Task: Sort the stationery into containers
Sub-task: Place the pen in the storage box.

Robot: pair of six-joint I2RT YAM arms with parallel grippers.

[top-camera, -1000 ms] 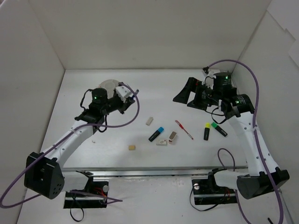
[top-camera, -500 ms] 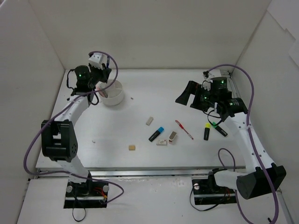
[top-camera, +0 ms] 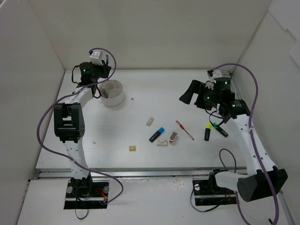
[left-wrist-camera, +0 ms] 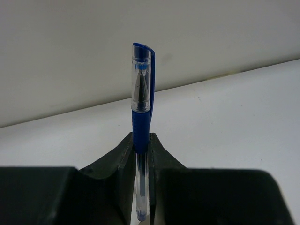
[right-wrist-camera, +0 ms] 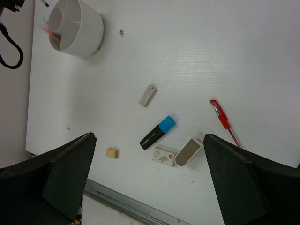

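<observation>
Right pincer (top-camera: pixel 187 92) hangs spread wide and empty over the bench (top-camera: pixel 93 150), facing the loose pieces: red pen nearest, then blue-capped marker (top-camera: pixel 156 134) and beige eraser. At far left, my left pincer (left-wrist-camera: pixel 140 147) is clamped on a blue pen (left-wrist-camera: pixel 141 89), its length standing upright across the fingertips, cap up. White pot (top-camera: pixel 113 93) sits just right of it and slightly nearer, so I judge that arm makes the drop.

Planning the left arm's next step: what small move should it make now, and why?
Probably bring the left tool over the pot and let go: it is shut on a blue pen, near the pot, with the pen not yet inside.
</observation>
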